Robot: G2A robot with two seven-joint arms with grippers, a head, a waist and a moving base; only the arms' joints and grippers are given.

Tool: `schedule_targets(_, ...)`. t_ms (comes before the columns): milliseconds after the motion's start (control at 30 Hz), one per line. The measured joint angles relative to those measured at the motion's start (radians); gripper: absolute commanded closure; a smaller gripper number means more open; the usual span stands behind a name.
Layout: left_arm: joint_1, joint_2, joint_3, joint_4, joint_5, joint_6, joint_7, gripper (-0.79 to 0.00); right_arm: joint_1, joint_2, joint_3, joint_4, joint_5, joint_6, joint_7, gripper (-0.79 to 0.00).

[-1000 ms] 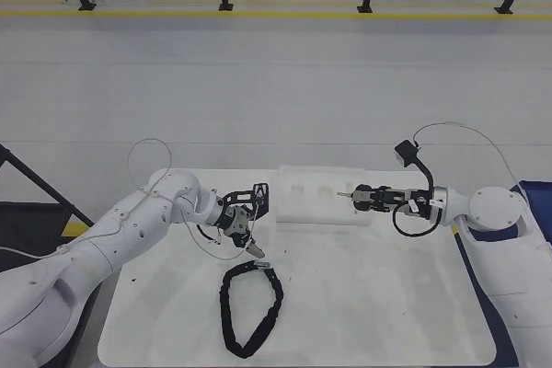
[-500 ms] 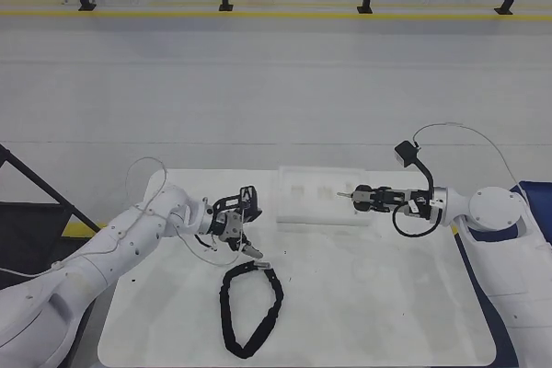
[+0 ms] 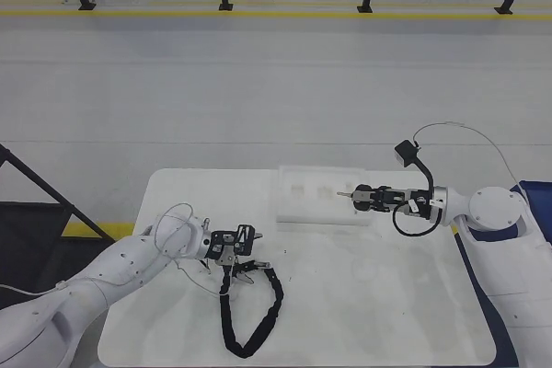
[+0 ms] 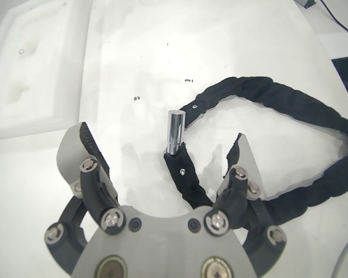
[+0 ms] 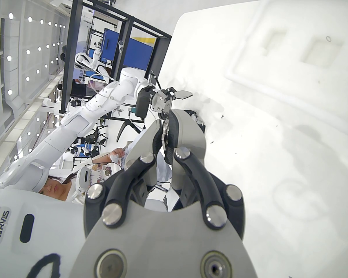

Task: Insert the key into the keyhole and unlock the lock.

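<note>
Lock (image 3: 226, 313) lies looped on the table (image 3: 396, 313), its chrome cylinder (image 4: 175, 130) between the wide-spread fingers of the left gripper (image 4: 161, 134), while the right gripper (image 3: 359, 197) pinches the key (image 3: 342, 194) well apart; likely next, the left closes near the cylinder to steady it.

The left arm was stretched low toward the right side, and its gripper (image 3: 246, 267) had the fingers (image 4: 72, 143) spread wide apart. The right arm was held level, pointing left, with its gripper (image 3: 356, 196) closed on the key (image 3: 342, 194).

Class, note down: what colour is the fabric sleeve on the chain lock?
The fabric sleeve is black; the left wrist view shows it best.
</note>
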Motion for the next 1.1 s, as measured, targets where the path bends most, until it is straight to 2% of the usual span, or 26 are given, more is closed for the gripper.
schedule_targets(333,-0.010,-0.076,0.032,0.130,0.096,-0.018,0.112,-0.785,0.000,0.000,0.000,0.000,0.000,0.000,0.000,0.000)
schedule_targets(367,-0.012,-0.081,0.033,0.139,0.102,-0.019,0.121,-0.662,0.000,0.000,0.000,0.000,0.000,0.000,0.000,0.000)
schedule_targets(400,-0.014,-0.087,0.035,0.149,0.109,-0.020,0.131,-0.456,0.000,0.000,0.000,0.000,0.000,0.000,0.000,0.000)
schedule_targets(433,-0.016,-0.093,0.036,0.161,0.118,-0.021,0.142,-0.363,0.000,0.000,0.000,0.000,0.000,0.000,0.000,0.000)
schedule_targets(467,-0.017,-0.097,0.038,0.170,0.124,-0.022,0.150,-0.332,0.000,0.000,0.000,0.000,0.000,0.000,0.000,0.000)
schedule_targets(567,-0.020,-0.110,0.044,0.200,0.147,-0.035,0.171,-0.086,0.000,0.000,0.000,0.000,0.000,0.000,0.000,0.000)
schedule_targets(633,-0.022,-0.118,0.048,0.217,0.163,-0.040,0.184,0.000,0.000,0.000,0.000,0.000,0.000,0.000,0.000,0.000)
schedule_targets(1100,-0.037,-0.153,0.051,0.274,0.227,-0.034,0.260,0.000,0.000,0.000,0.000,0.000,0.000,0.000,0.000,0.000)
